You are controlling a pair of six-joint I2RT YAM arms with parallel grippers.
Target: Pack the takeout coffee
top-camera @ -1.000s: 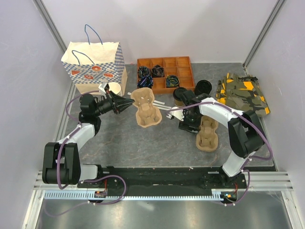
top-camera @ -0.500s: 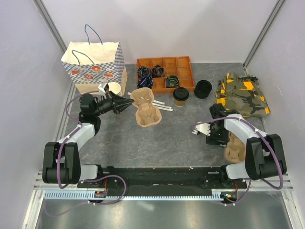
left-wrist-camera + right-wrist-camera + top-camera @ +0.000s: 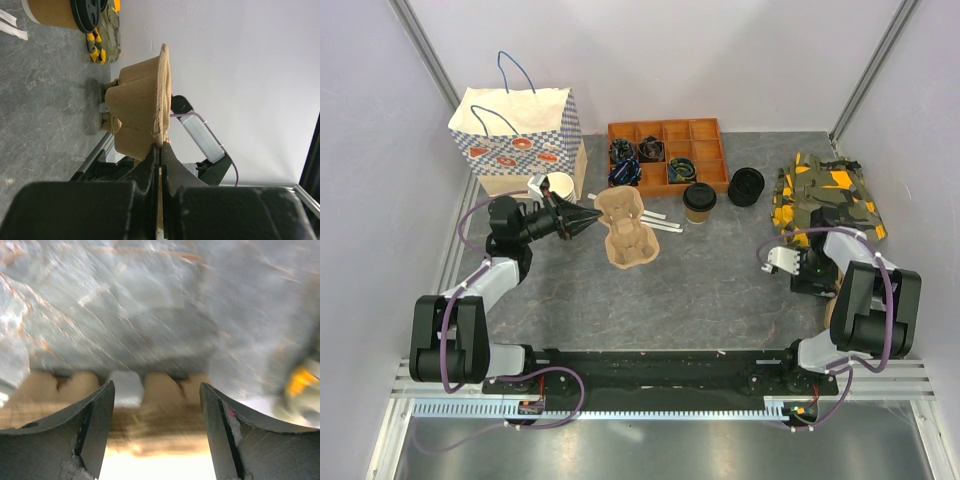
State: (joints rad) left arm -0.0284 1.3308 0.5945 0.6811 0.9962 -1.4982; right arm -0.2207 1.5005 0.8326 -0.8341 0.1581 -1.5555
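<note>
Small tan paper coffee cup with round black plastic lid: upright on the grey stone-look table, far of centre. Just near of the orange compartment tray; close left of a black stack of spare lids, apart from it. Long axis vertical, lid seated, wall free all round. Three white strips flat on the table to its left.

Left fingers: clenched on the rim of a moulded brown pulp cup carrier. In the left wrist view, carrier edge-on, pulp lip pinched between the black tips. Cup to the right and slightly far of these fingers, with the carrier in between.

Right fingers: spread wide, low at the right side of the table, near of the camouflage cloth. Blurred tan pulp shape across the gap in the right wrist view; gripped or merely lying behind, cannot tell. Cup far and left of these fingers, with bare table in between.

Judged: roughly equal reach from both arms, left a shade nearer, right with the unobstructed line; left occupied with the carrier. Likely calls for a level approach to the cup wall below the lid. Light and tall, so easy to tip.
</note>
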